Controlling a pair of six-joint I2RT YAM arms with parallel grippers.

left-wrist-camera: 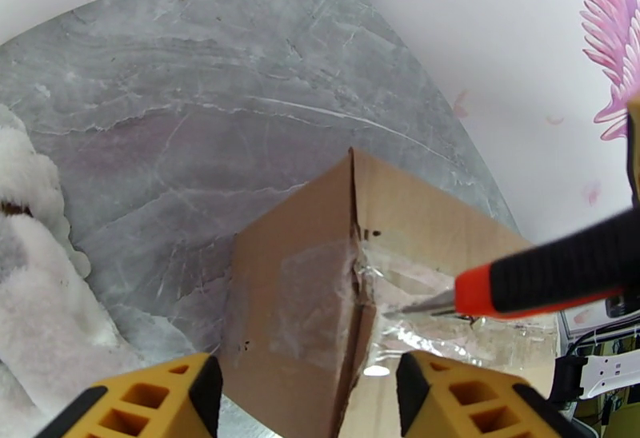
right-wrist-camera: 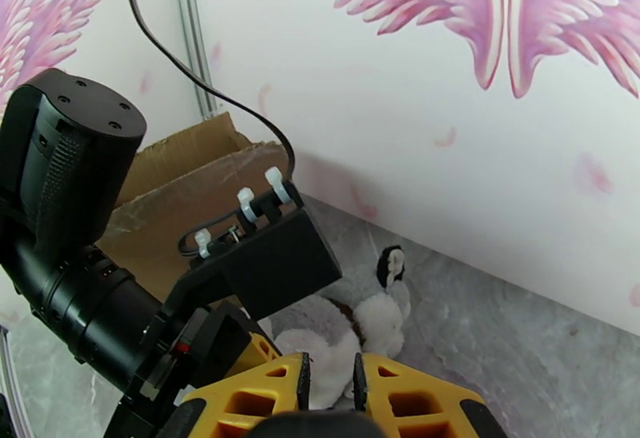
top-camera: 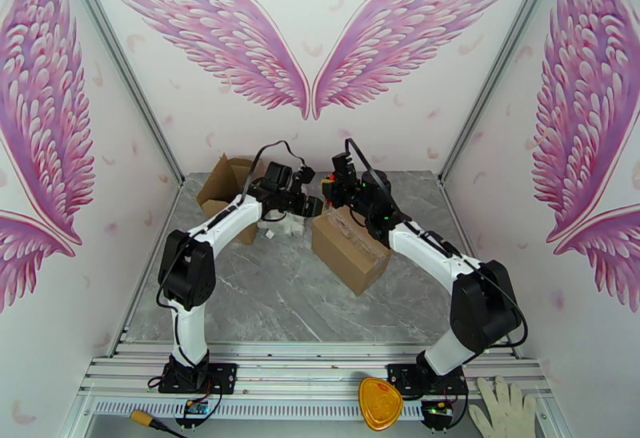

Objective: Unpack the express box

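Top external view: the box lies taped shut on the grey tabletop, just right of centre, and both arms reach in over its far end. The left tool sits at the box's far left corner, and the right tool hangs just beside it. A white plush lies left of the box, with an open carton behind it by the back wall.

Left wrist view: the left tool has its yellow fingers well apart, with the box corner between them. Whether they press on it I cannot tell. A knife with an orange and black handle comes in from the right, its blade tip on the clear tape beside the torn seam.

Right wrist view: the right tool has its fingers nearly together, clamped on the knife's dark handle. Beyond it are the plush and the carton
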